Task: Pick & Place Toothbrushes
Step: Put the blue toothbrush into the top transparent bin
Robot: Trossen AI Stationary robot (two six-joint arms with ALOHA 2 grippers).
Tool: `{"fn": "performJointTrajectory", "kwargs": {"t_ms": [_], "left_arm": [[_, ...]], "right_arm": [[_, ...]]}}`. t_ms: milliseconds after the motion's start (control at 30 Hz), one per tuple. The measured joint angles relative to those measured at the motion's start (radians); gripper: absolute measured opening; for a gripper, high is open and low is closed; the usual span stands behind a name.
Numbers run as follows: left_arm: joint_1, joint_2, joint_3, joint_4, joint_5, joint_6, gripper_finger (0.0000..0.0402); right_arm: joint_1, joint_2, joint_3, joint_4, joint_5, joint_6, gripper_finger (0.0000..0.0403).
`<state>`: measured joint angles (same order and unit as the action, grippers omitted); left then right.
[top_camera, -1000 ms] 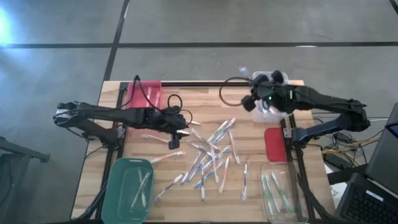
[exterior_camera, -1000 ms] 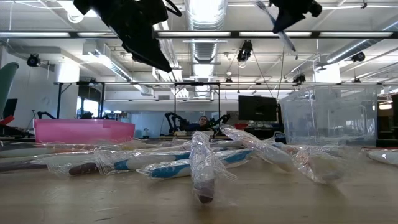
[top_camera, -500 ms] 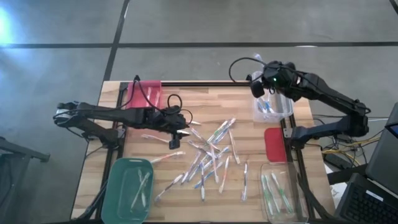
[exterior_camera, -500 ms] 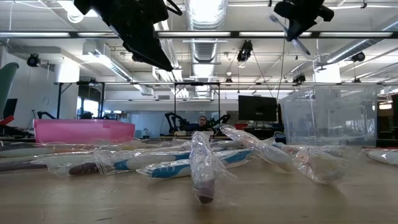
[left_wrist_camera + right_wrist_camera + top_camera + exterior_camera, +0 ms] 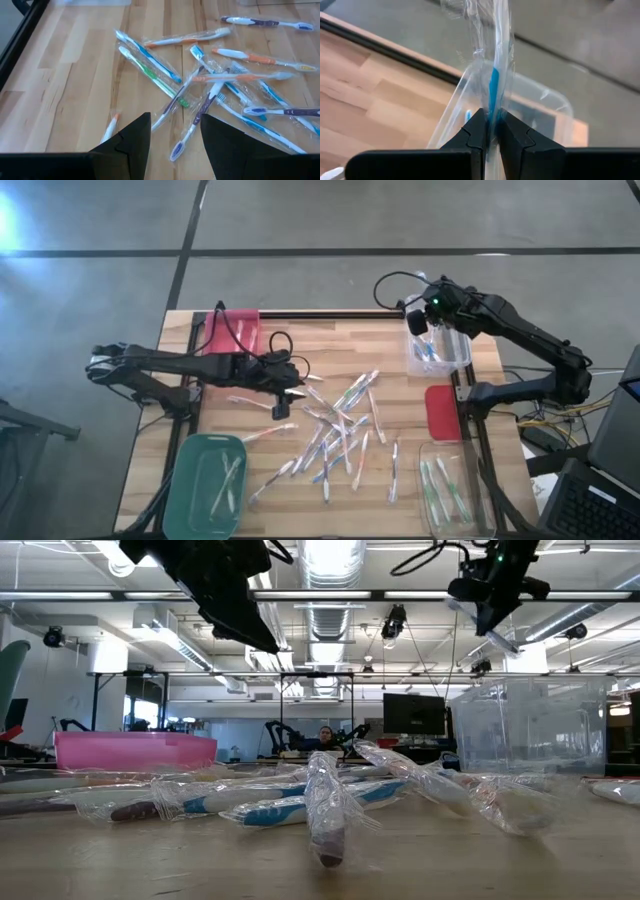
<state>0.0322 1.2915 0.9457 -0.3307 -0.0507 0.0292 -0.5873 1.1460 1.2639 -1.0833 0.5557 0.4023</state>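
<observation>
Blue-handled wrapped toothbrush [image 5: 493, 85] pinched in right end effector [image 5: 491, 131], tilted over clear bin [image 5: 437, 352], left end effector [image 5: 172, 145] agape

You'll find a pink bin [image 5: 237, 328] at your worktop's [image 5: 300, 340] far left edge; a green bin [image 5: 192, 480] sits near-left. A red lid [image 5: 441, 412] lies right; clear bins [image 5: 462, 520] flank it.
</observation>
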Motion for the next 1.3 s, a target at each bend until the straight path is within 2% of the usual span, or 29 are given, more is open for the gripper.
{"fn": "performJointTrajectory", "kwargs": {"t_ms": [133,367,733,900,1300], "left_arm": [[0.000,0.000,0.000,0.001,0.000,0.000,0.0179],[0.000,0.000,-0.002,0.001,0.000,0.001,0.0179],[0.000,0.000,-0.002,0.001,0.000,0.001,0.0179],[0.000,0.000,-0.002,0.001,0.000,0.001,0.0179],[0.000,0.000,-0.002,0.001,0.000,0.001,0.0179]], "right_arm": [[-0.050,0.021,-0.018,-0.011,-0.042,0.056,0.0027],[-0.114,0.097,-0.025,-0.056,-0.117,0.062,0.0027],[-0.204,0.213,-0.025,-0.205,-0.129,0.075,0.0027],[-0.229,0.247,-0.025,-0.212,-0.198,0.073,0.0027],[-0.261,0.330,-0.030,-0.221,-0.221,0.066,0.0027]]}}
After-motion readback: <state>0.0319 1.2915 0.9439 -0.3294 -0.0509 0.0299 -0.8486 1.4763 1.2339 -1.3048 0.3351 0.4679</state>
